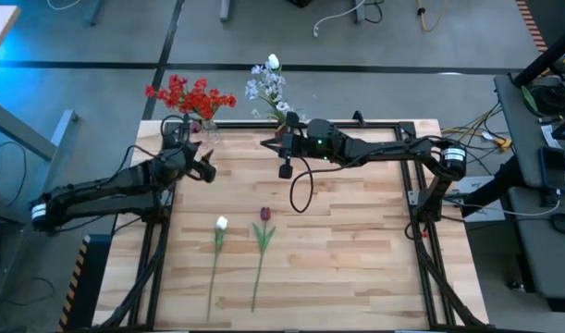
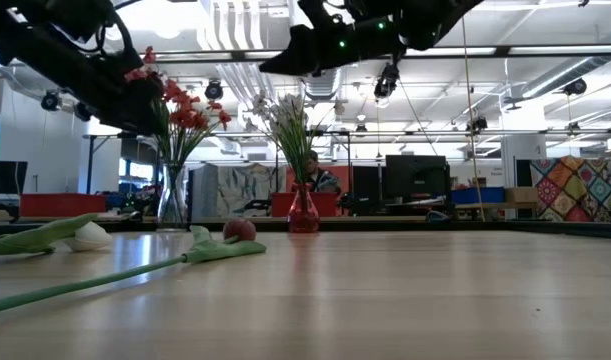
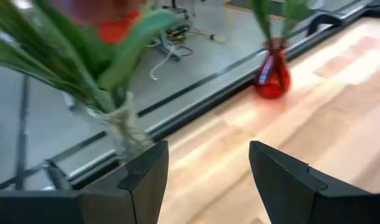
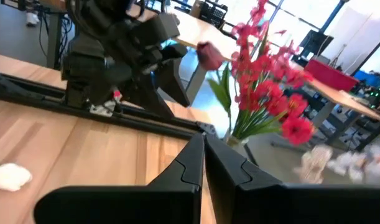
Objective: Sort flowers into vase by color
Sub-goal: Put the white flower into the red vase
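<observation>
flowers (image 1: 239, 245) lie on the table; left hand (image 3: 205, 180) gapes, right hand (image 4: 204, 163) pressed together.

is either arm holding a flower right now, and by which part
Neither. The left tool is open and empty near the clear vase; the right tool is shut on nothing. The white flower and dark red tulip lie on the table.

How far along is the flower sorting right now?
Done: red flowers stand in the clear vase, white and pale-blue sprays in the red vase. In hand: nothing; the left gripper is open, the right gripper shut and empty. Left: the white bud and dark red tulip lie on the table.
</observation>
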`<action>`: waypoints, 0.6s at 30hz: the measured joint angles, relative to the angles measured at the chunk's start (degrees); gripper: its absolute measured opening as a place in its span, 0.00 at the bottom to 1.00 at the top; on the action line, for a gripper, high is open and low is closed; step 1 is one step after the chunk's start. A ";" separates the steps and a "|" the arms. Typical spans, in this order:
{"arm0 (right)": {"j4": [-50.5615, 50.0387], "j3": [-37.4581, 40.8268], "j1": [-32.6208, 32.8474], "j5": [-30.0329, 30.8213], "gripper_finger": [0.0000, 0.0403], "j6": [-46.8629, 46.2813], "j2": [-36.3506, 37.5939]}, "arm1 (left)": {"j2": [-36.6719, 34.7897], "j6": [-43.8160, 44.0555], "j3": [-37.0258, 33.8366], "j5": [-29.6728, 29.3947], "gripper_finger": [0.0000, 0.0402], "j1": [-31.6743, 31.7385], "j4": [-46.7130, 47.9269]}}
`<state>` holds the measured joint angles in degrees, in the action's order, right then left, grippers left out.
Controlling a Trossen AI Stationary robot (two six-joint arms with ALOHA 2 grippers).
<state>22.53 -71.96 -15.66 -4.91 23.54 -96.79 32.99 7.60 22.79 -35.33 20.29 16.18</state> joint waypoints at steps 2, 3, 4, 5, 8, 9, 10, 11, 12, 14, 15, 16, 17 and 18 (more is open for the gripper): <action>0.60 1.58 0.00 0.00 0.02 -0.85 0.21 | 0.31 1.74 0.00 -0.03 0.52 -1.95 0.52; 0.73 2.34 0.00 0.00 0.02 -1.07 0.46 | 0.41 2.79 0.00 -0.04 0.52 -3.01 0.64; 0.77 3.05 0.00 0.00 0.02 -1.08 0.80 | 0.51 3.84 0.00 -0.09 0.52 -4.04 0.87; 1.10 3.75 0.00 0.00 0.02 -1.09 1.11 | 0.59 4.88 0.00 -0.13 0.52 -5.16 1.24; 3.21 6.36 0.00 -0.02 0.02 -1.55 2.32 | 1.10 8.36 0.00 -0.17 0.52 -8.77 2.27; 3.76 7.22 -0.02 0.00 0.02 -1.78 2.78 | 1.30 9.49 0.00 -0.16 0.52 -10.02 2.54; 3.93 8.22 -0.13 0.00 0.02 -1.93 3.26 | 1.50 10.61 0.00 -0.17 0.52 -11.20 2.95; 4.14 9.28 -0.13 -0.01 0.02 -2.01 3.75 | 1.81 11.92 0.00 -0.16 0.52 -12.42 3.55; 5.06 10.24 -0.13 0.00 0.02 -2.23 4.33 | 2.06 13.14 0.00 -0.17 0.52 -13.57 4.16; 6.10 12.28 -0.13 -0.02 0.02 -2.62 5.69 | 2.70 16.19 0.29 -0.13 0.51 -15.71 6.84; 6.90 13.22 -0.13 0.00 0.02 -2.66 6.40 | 3.20 17.97 0.99 -0.13 0.50 -16.67 8.92; 7.19 14.15 -0.13 0.00 0.02 -2.75 7.04 | 3.79 19.99 1.94 -0.09 0.50 -17.68 11.10; 7.11 15.01 -0.13 0.00 0.02 -3.00 7.62 | 4.42 22.12 2.90 -0.13 0.49 -18.64 13.22; 7.10 15.60 -0.13 0.00 0.02 -3.29 8.03 | 5.06 23.91 3.95 -0.15 0.48 -19.58 15.03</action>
<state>29.63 -56.36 -15.79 -4.91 20.25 -88.76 38.05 31.51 26.73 -35.48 0.71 31.21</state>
